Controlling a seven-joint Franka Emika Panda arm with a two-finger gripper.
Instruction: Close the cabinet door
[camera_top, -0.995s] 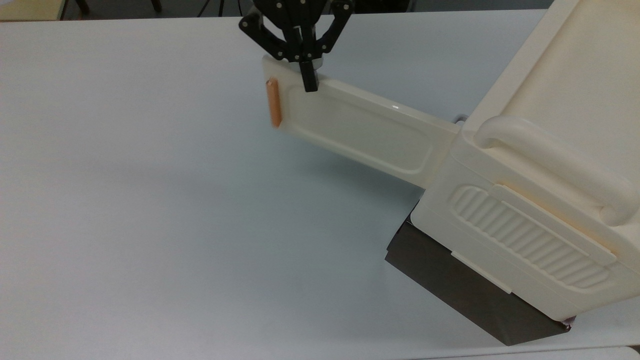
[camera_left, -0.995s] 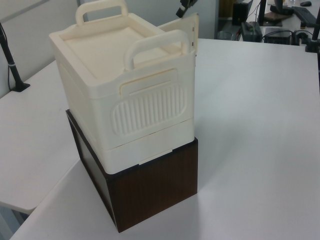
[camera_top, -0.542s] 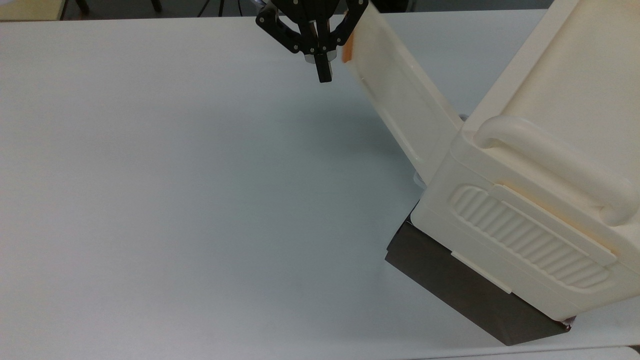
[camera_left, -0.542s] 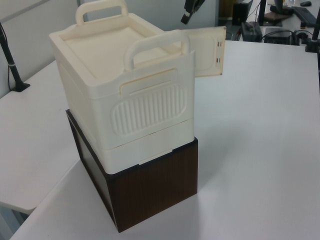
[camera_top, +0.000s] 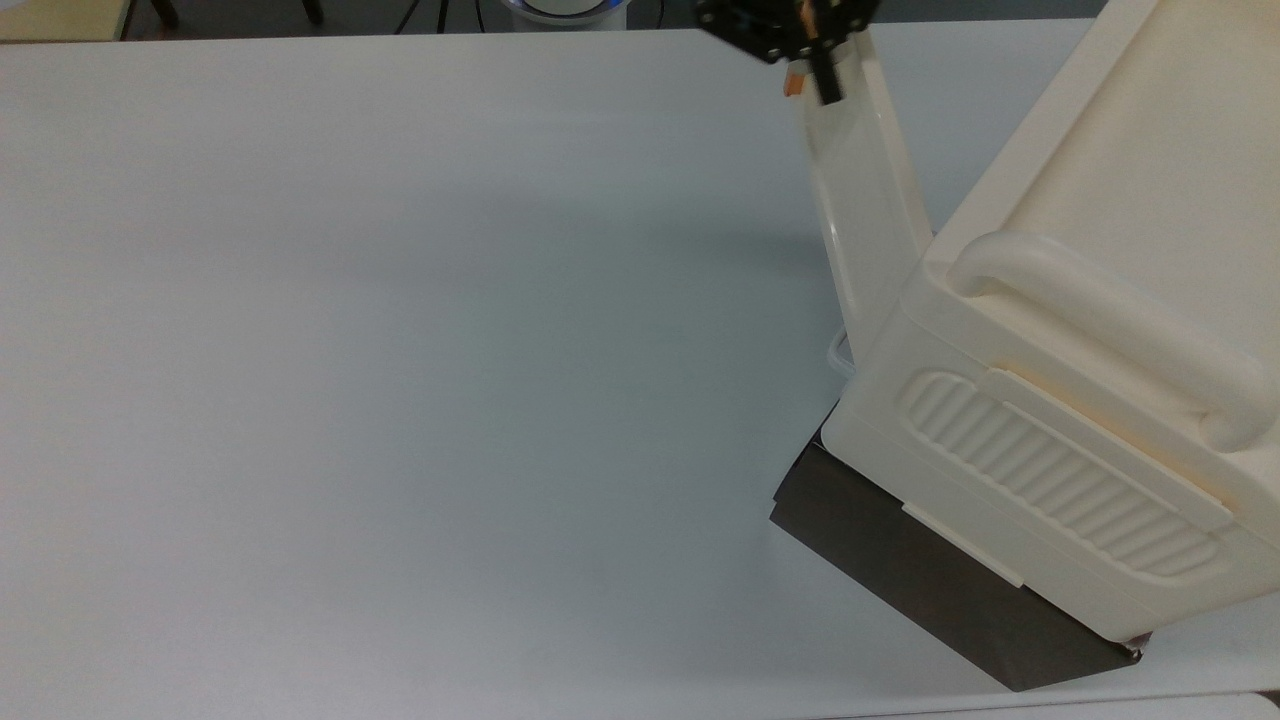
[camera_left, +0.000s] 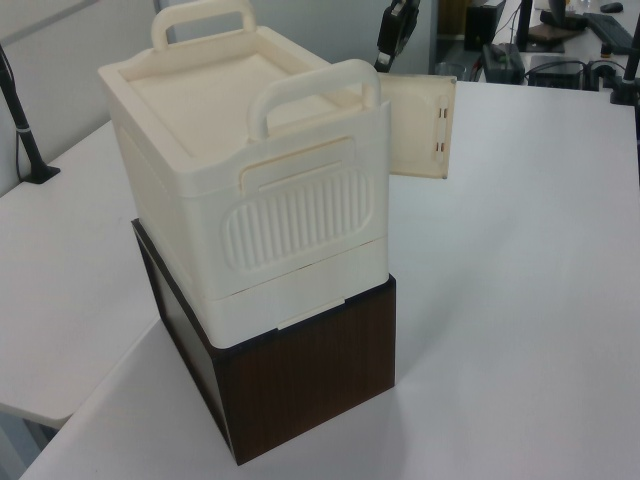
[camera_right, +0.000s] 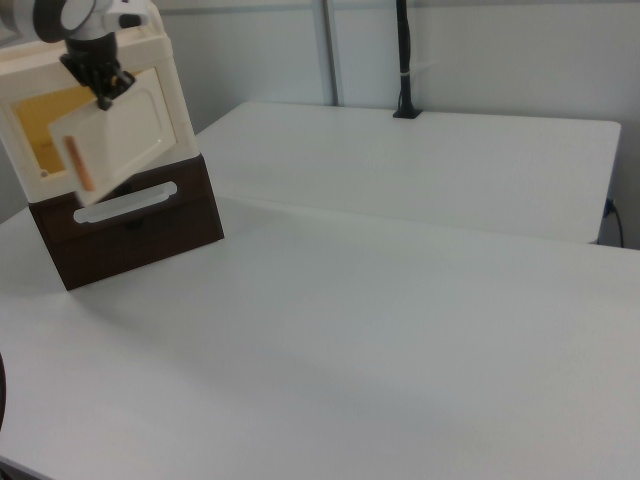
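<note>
Pushing is the step in hand: the gripper (camera_top: 822, 80) is leaning against the outer face of the cabinet door (camera_top: 865, 190) near its free end, just beside the copper-orange bar handle (camera_right: 79, 163), and the door is standing partly ajar from the cabinet (camera_left: 240, 190). In the top view the jaws are looking drawn together into one dark tip, holding nothing; the contact is a nudge, not a grasp. In the right view the yellowish interior (camera_right: 45, 125) is showing behind the door, so some swing is remaining, I judge.

To do this well, the tip should be staying near the free edge, where leverage about the hinge is greatest, and following the door's arc rather than driving straight, or it may be slipping off the smooth plastic. Pressure should be easing as the panel is meeting the frame, since the cabinet is only resting on a dark brown wooden base (camera_left: 300, 385) and could be shoved or tipped.

All this is sitting on a plain white bench (camera_top: 400, 350), bare and matte. Beyond it, a second white bench (camera_right: 420, 160) is carrying a black clamped pole (camera_right: 404, 60), pale wall panels are standing behind, and dark office equipment (camera_left: 560, 20) is lying in the distance.
</note>
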